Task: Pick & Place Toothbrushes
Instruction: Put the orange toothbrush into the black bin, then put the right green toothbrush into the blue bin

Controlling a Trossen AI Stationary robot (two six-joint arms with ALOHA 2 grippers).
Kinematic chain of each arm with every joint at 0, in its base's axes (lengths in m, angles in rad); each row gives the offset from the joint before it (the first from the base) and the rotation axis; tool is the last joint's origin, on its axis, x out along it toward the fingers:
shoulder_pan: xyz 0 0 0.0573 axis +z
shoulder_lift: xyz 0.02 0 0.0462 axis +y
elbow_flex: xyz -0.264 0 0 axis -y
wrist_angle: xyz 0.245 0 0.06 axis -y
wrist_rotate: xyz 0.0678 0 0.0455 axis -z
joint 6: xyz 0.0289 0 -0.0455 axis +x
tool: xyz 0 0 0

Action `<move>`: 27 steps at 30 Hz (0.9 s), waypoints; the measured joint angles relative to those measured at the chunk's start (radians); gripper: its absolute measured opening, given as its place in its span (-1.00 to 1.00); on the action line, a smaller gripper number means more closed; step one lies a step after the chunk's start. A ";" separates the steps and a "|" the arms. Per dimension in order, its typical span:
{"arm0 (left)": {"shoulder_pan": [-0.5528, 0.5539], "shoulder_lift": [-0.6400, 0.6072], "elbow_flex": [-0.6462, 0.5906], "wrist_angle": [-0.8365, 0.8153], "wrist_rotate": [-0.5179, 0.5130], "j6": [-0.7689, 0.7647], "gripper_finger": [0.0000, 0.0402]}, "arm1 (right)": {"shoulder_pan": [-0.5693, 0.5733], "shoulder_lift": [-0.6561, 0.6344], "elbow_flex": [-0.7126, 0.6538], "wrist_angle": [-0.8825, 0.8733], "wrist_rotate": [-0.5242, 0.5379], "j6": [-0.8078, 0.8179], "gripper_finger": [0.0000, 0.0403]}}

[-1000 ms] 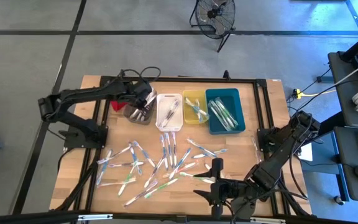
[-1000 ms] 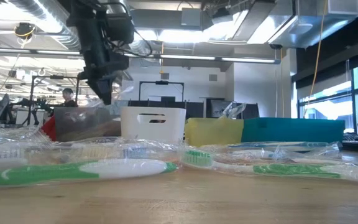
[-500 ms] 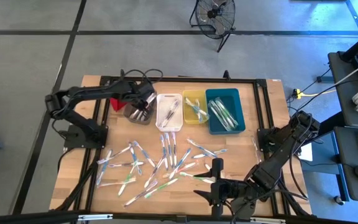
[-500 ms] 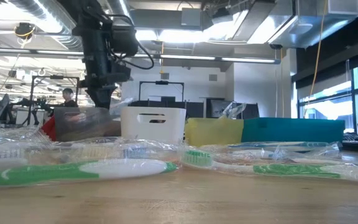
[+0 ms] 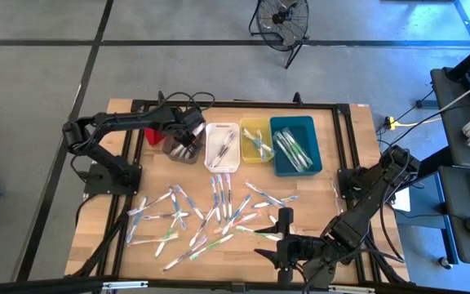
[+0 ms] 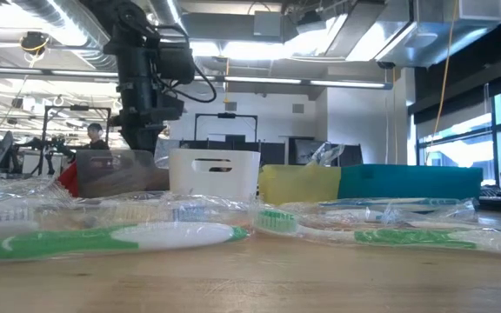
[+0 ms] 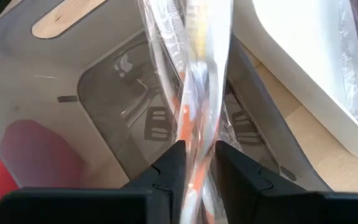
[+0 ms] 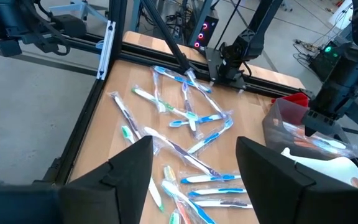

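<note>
Over the grey bin [image 5: 182,147], the left pincer [image 7: 194,165] grips one wrapped toothbrush [image 7: 197,74]. Some brushes sit in bins, but many toothbrushes [image 5: 210,214] lie on the tabletop [image 5: 345,155]. The right pincer [image 8: 194,168] waits, spread wide.

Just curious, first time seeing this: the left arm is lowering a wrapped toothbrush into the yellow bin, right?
Not quite: the left gripper holds the wrapped toothbrush over the grey bin, not the yellow bin. The high view and the left wrist view show it.
</note>
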 joint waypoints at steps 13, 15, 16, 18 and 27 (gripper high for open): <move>0.000 0.000 0.000 0.009 0.000 -0.001 -0.14 | 0.000 0.000 0.000 0.000 -0.051 0.000 0.26; 0.000 0.000 0.003 -0.001 0.000 -0.001 -0.09 | 0.000 0.000 0.000 -0.001 -0.052 0.000 0.27; 0.000 0.000 0.010 -0.015 0.000 -0.001 -0.07 | 0.000 0.000 0.000 -0.001 -0.052 0.000 0.27; 0.000 0.000 0.033 -0.034 0.000 -0.005 -0.05 | 0.000 0.000 0.000 -0.001 -0.052 0.000 0.26; -0.032 -0.001 0.228 -0.243 -0.005 -0.021 -0.04 | 0.000 0.000 0.000 -0.030 -0.057 0.000 0.16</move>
